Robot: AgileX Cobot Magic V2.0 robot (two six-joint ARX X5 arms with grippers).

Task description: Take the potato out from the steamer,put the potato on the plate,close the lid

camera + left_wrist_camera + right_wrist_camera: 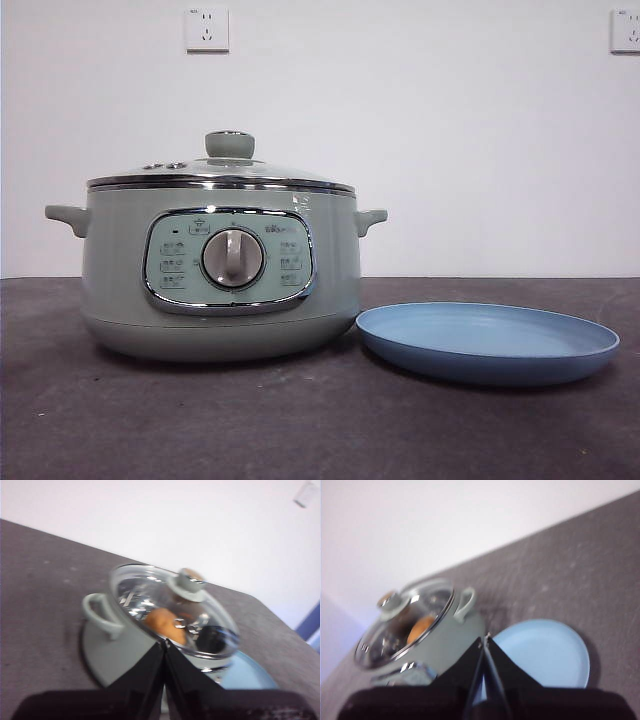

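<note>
The sage-green steamer (222, 270) stands left of centre in the front view, with its glass lid (222, 172) and green knob (230, 144) closed on top. Through the glass, both wrist views show the brown-tan potato (165, 623) (421, 628) lying inside the pot. The empty light-blue plate (488, 342) lies just right of the steamer. My left gripper (164, 644) is shut and hangs above and short of the steamer (112, 645). My right gripper (484, 641) is shut too, raised in front of the plate (545, 655), short of it. Neither gripper appears in the front view.
The things rest on a dark grey table (120, 420) with a white wall behind. Two wall sockets (206, 29) sit high on that wall. The steamer's side handles (66, 217) stick out left and right.
</note>
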